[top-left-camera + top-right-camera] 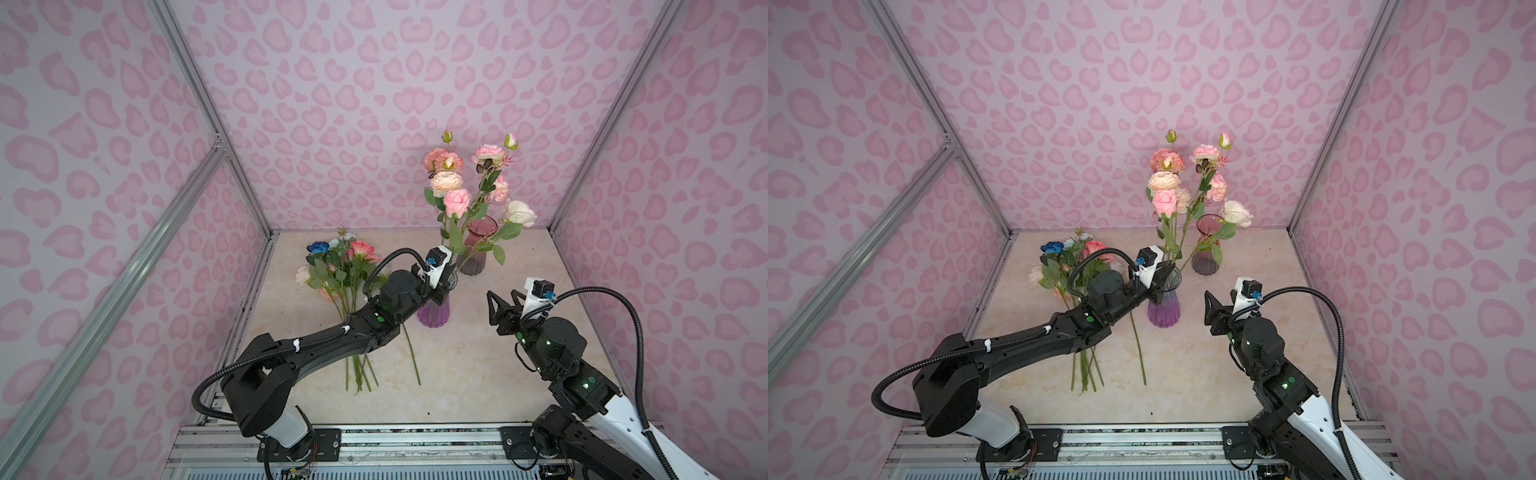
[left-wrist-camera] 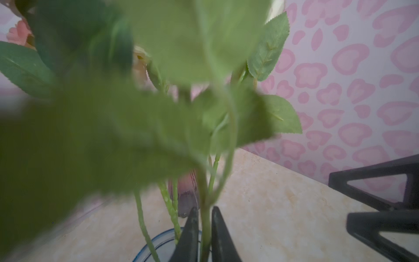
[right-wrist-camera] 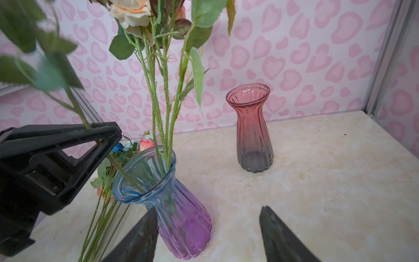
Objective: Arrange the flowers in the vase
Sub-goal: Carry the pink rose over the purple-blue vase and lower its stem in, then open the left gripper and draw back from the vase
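Centrally, ribbed flared glass vase (image 3: 186, 222) w/ knobbly stems (image 3: 175, 106)

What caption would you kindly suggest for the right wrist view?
Left hand around a stem in the blue-purple vase; red vase empty.

The left arm (image 1: 316, 345) and right arm (image 1: 557, 357) are matte black with white shells near their bases, white wrist camera blocks, blue plugs, looping ribbed black cables and small green lights; left claw (image 2: 204, 208) and right claw (image 1: 503, 296) have black triangular fingers
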